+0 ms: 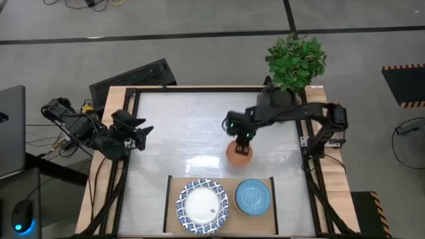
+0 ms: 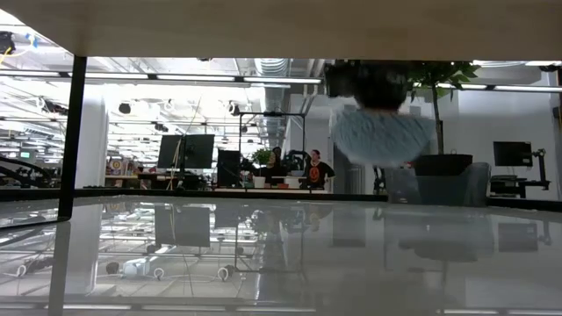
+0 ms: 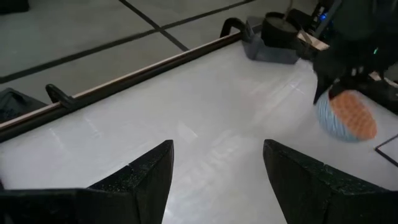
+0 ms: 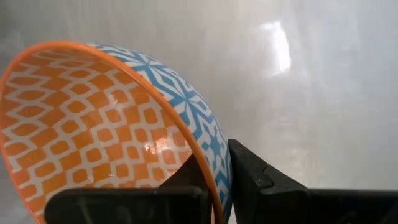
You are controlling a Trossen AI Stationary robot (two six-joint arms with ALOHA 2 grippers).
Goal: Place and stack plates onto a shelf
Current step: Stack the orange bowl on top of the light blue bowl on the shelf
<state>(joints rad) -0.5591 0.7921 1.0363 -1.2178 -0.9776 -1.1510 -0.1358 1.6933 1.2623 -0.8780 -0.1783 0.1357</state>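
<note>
My right gripper [image 1: 242, 138] is over the middle of the table, shut on a small bowl [image 1: 239, 153] that is orange-patterned inside and blue-and-white outside. The low view shows this bowl [image 2: 385, 136] up in the air. On the light-wood shelf [image 1: 170, 199] at the near edge rest a blue-and-white rimmed plate [image 1: 201, 206] with a white centre and, to its right, a small blue bowl [image 1: 252, 197]. My left gripper [image 1: 143, 129] waits open at the table's left edge. In the left wrist view its fingers [image 3: 217, 149] point across the table toward the held bowl [image 3: 348, 115]. My right gripper pinches the orange bowl's rim [image 4: 208, 180], with one finger [image 4: 155, 196] inside the bowl and the other finger [image 4: 261, 180] on the blue-and-white outer wall. The fingers come from above, pointing down. The bowl hangs tilted below them, lifted clear of the table.
A potted plant [image 1: 292, 63] stands at the table's far right corner, just behind my right arm. A dark panel [image 1: 133, 76] lies beyond the far left corner. The white tabletop [image 1: 186, 133] between the arms is bare. People sit far off in the room [image 2: 312, 167].
</note>
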